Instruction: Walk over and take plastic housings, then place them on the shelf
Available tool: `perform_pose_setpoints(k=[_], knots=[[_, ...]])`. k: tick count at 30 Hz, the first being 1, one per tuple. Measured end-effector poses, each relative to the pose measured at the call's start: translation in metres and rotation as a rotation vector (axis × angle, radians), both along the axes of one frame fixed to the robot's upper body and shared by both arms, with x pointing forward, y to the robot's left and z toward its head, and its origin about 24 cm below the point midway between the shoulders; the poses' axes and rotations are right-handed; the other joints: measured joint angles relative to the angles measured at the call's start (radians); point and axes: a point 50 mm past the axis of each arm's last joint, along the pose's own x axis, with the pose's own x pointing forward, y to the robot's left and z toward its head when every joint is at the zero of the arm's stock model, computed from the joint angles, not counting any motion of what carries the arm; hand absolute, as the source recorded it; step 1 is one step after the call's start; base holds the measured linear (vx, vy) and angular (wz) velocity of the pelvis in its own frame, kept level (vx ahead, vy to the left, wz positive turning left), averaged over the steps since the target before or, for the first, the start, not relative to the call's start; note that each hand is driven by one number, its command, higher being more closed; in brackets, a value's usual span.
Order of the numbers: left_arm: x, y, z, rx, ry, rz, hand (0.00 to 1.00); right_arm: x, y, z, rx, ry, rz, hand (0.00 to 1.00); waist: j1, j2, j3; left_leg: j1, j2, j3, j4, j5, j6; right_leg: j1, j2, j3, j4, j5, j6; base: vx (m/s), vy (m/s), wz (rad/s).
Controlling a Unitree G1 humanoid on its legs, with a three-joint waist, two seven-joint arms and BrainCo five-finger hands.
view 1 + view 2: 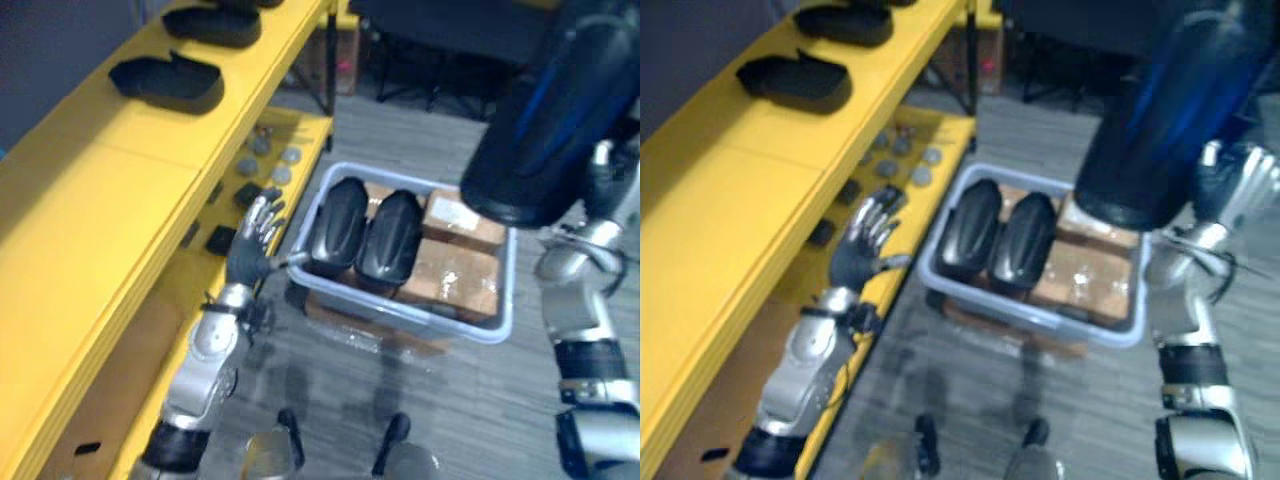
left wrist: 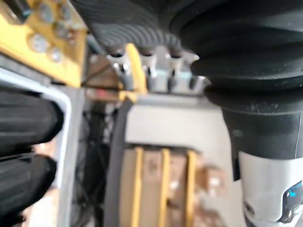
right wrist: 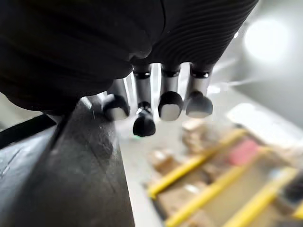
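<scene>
L hand (image 1: 250,250) by yellow shelf (image 1: 120,190), grey floor (image 1: 480,400)

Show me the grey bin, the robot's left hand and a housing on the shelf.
grey bin (image 1: 400,310): left eye view, its front wall.
left hand (image 1: 247,258): left eye view, its dark back.
housing on the shelf (image 1: 168,82): left eye view, its middle.

No legible text, labels, numbers or signs

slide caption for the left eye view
Open left hand beside grey bin of two black housings; right hand against a raised housing, yellow shelf alongside.
</scene>
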Motion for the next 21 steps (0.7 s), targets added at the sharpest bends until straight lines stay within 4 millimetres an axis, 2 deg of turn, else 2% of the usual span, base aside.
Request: perform_pose_setpoints(k=[2,6,10,15,18,21], knots=[[0.012,0.002,-0.012,-0.022,0.076,0.092,0.0,0.002,0.026,-0.003,-0.064,-0.016,0.097,1.0,-0.012,-0.014,-0.027,0.03,-0.004,0.013,-0.028,0.012,-0.007,0.014,0.002,0.002,-0.011,0.003,0.0,-0.01,-0.001,-0.09],[0.017,-0.001,-0.028,-0.094,0.167,0.144,0.0,0.006,0.055,-0.01,-0.162,0.005,0.185,1.0,-0.011,-0.019,-0.058,0.066,-0.012,0.024,-0.077,0.029,-0.012,0.032,0.003,0.009,-0.02,0.003,0.0,-0.03,0.003,-0.07],[0.018,-0.003,-0.042,-0.165,0.25,0.122,0.0,0.006,0.065,-0.012,-0.224,0.01,0.198,1.0,-0.01,-0.025,-0.071,0.07,-0.013,0.024,-0.093,0.041,-0.015,0.031,0.007,0.019,-0.027,0.004,-0.001,-0.03,0.001,0.01],[0.016,-0.018,-0.052,-0.296,0.342,-0.033,0.0,0.008,0.073,-0.016,-0.284,0.04,0.211,1.0,-0.011,-0.028,-0.1,0.084,-0.015,0.026,-0.098,0.048,-0.016,0.036,0.009,0.025,-0.034,0.011,-0.008,-0.02,0.012,-0.01],[0.013,-0.03,-0.055,-0.38,0.392,-0.155,0.0,0.011,0.074,-0.024,-0.306,0.091,0.22,1.0,-0.01,-0.031,-0.114,0.091,-0.014,0.025,-0.105,0.048,-0.016,0.056,0.013,0.026,-0.049,0.019,-0.014,-0.05,0.019,0.02],[0.012,-0.034,-0.055,-0.451,0.413,-0.224,0.0,0.014,0.084,-0.038,-0.339,0.163,0.265,1.0,-0.011,-0.036,-0.133,0.106,-0.015,0.027,-0.13,0.056,-0.018,0.063,0.017,0.026,-0.055,0.018,-0.015,-0.05,-0.004,-0.01]])
